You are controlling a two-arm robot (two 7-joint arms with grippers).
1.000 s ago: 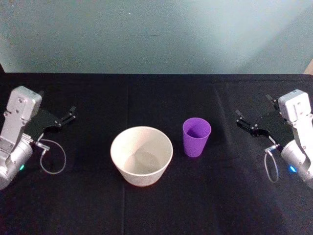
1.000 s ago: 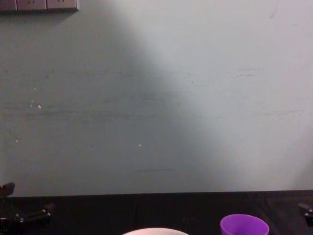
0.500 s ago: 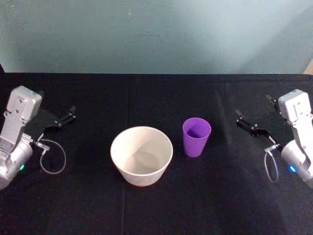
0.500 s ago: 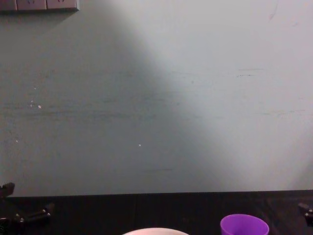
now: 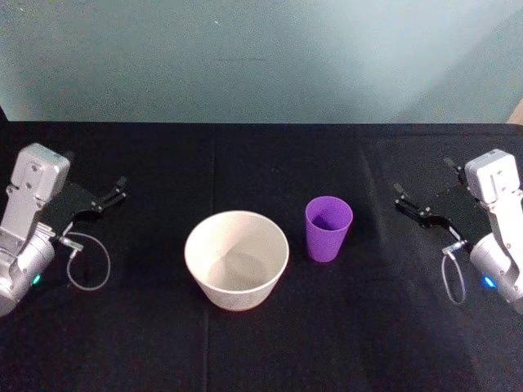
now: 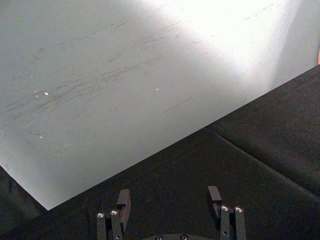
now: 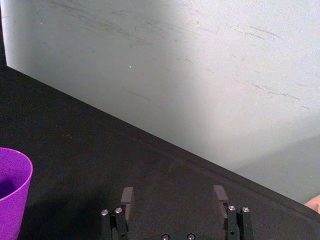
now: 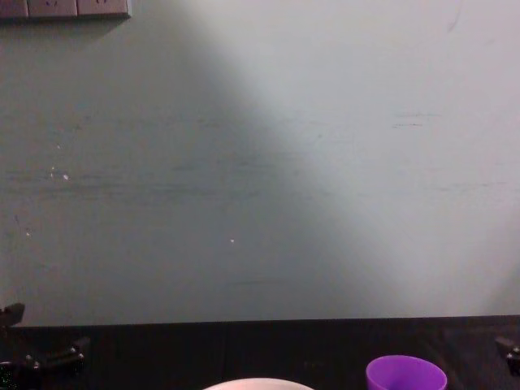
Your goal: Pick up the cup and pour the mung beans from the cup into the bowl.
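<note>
A small purple cup (image 5: 328, 228) stands upright on the black table, just right of a wider whitish bowl (image 5: 236, 258). The cup's rim (image 8: 405, 374) and the bowl's rim (image 8: 257, 384) peek up at the chest view's lower edge. The cup's side (image 7: 11, 195) also shows in the right wrist view. What is inside the cup is too dark to tell. My right gripper (image 5: 422, 189) hangs open at the table's right side, well away from the cup, and appears with its fingers spread in the right wrist view (image 7: 173, 199). My left gripper (image 5: 96, 186) is open at the far left (image 6: 168, 198), empty.
A black cloth covers the table (image 5: 261, 343), with a pale teal wall (image 5: 261, 57) behind it. Loose cable loops (image 5: 452, 278) hang by the left wrist (image 5: 86, 261) and the right wrist. Open tabletop lies between each gripper and the two vessels.
</note>
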